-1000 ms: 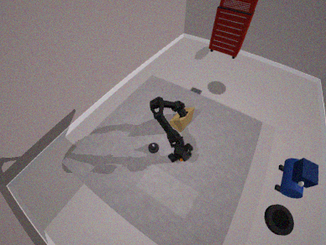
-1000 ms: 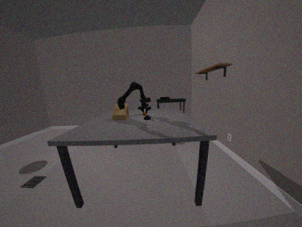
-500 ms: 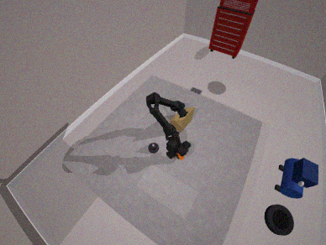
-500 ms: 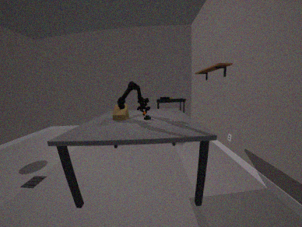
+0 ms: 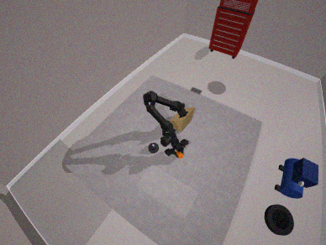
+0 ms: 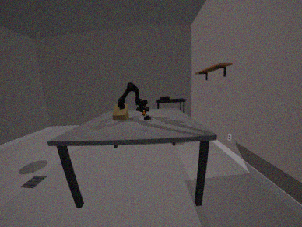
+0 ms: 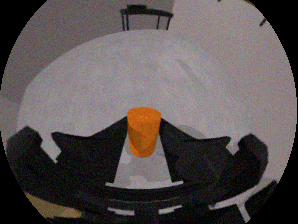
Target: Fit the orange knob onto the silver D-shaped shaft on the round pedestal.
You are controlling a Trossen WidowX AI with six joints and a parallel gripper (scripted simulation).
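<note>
- Wrist view: the orange knob (image 7: 143, 131) is pinched upright between the dark fingers of the gripper (image 7: 144, 152).
- In the top view, the knob (image 5: 181, 155) is held at the gripper's (image 5: 178, 152) 5 o'clock tip.
- The round pedestal (image 5: 153, 147) is seen apart at the knob's 9 o'clock.
- A tan block (image 5: 183, 119) is seen under the arm's (image 5: 161, 119) base, farther off at 12 o'clock.
</note>
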